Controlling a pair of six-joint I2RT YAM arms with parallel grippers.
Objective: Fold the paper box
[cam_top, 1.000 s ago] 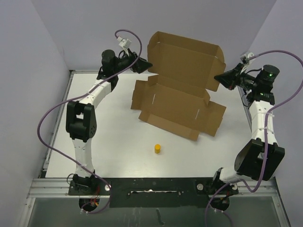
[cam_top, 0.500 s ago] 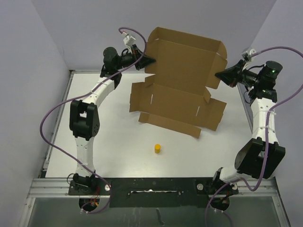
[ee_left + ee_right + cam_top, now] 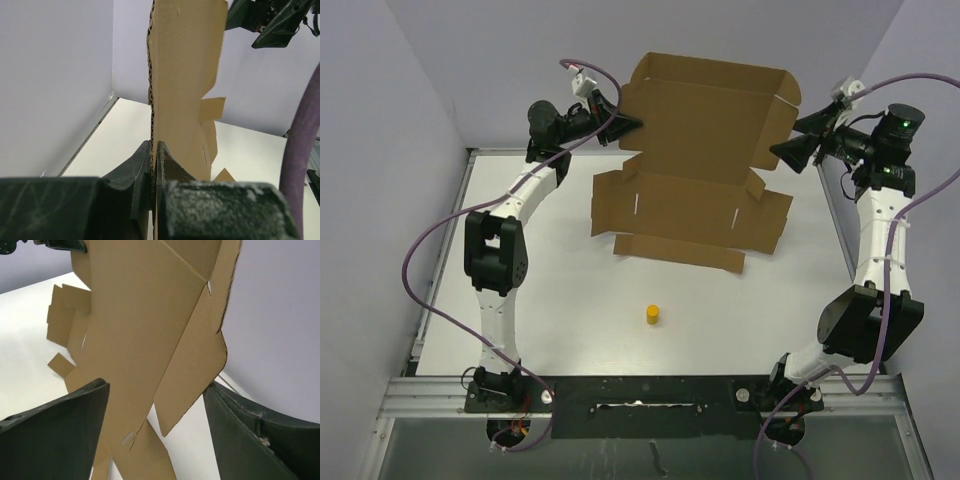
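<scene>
The paper box [image 3: 690, 170] is a brown cardboard sheet, half unfolded. Its front flaps lie on the white table [image 3: 560, 300] and its back panel stands raised. My left gripper [image 3: 628, 122] is shut on the raised panel's left edge; the left wrist view shows the corrugated edge [image 3: 151, 75] pinched where the left gripper [image 3: 155, 146] closes. My right gripper [image 3: 782, 152] stands open at the panel's right side flap. In the right wrist view the box [image 3: 145, 315] hangs between the wide-apart fingers [image 3: 60, 435] of the right gripper [image 3: 156, 385], neither of which touches it.
A small yellow cylinder [image 3: 652, 315] stands on the table in front of the box. Purple-grey walls close in the back and both sides. A black rail [image 3: 640, 392] with the arm bases runs along the near edge.
My left gripper has shut on the panel's left edge and my right gripper has opened and let go of the right flap. Both arms rose, and the box shifted slightly left.
</scene>
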